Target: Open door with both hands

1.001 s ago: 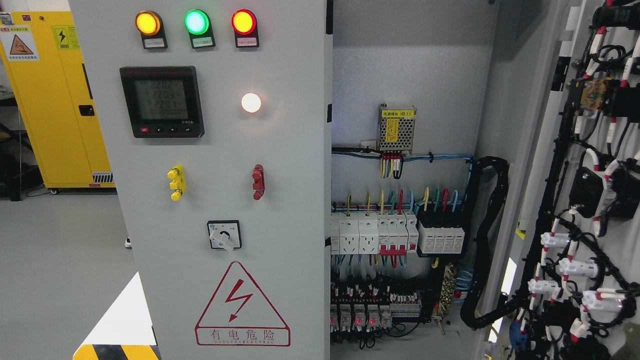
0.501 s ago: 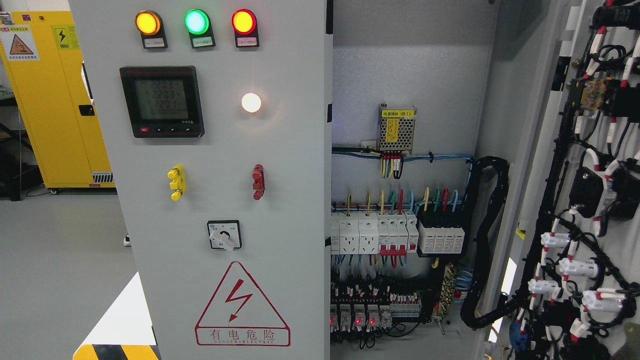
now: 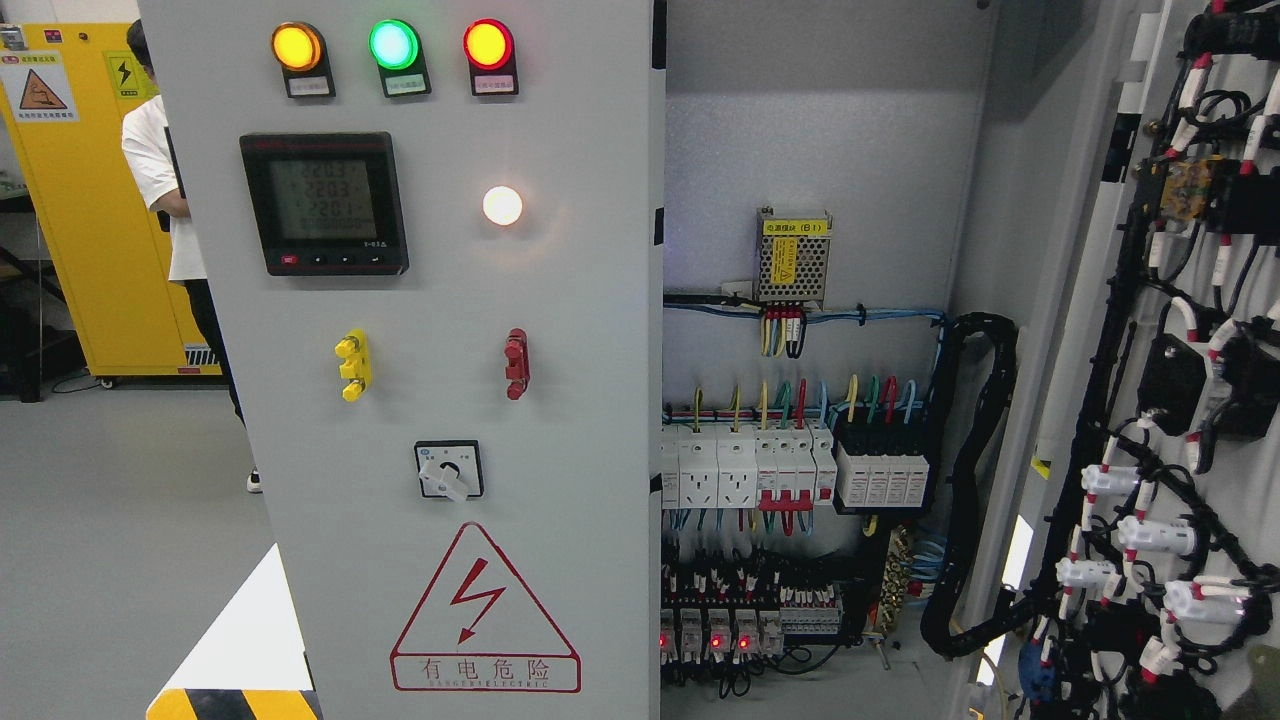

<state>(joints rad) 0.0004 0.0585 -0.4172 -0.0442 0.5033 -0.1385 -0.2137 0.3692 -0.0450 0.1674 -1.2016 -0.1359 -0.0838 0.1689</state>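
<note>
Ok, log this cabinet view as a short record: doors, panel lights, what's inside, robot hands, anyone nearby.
left door: closed, carries meter, rotary switch, red hazard triangle
right door: swung open, wiring on its inner face
indicator lamps: amber, green, red, white, all lit
interior: breakers, power supply
robot hands: none in view
person: partly visible behind the cabinet's left edge
</note>
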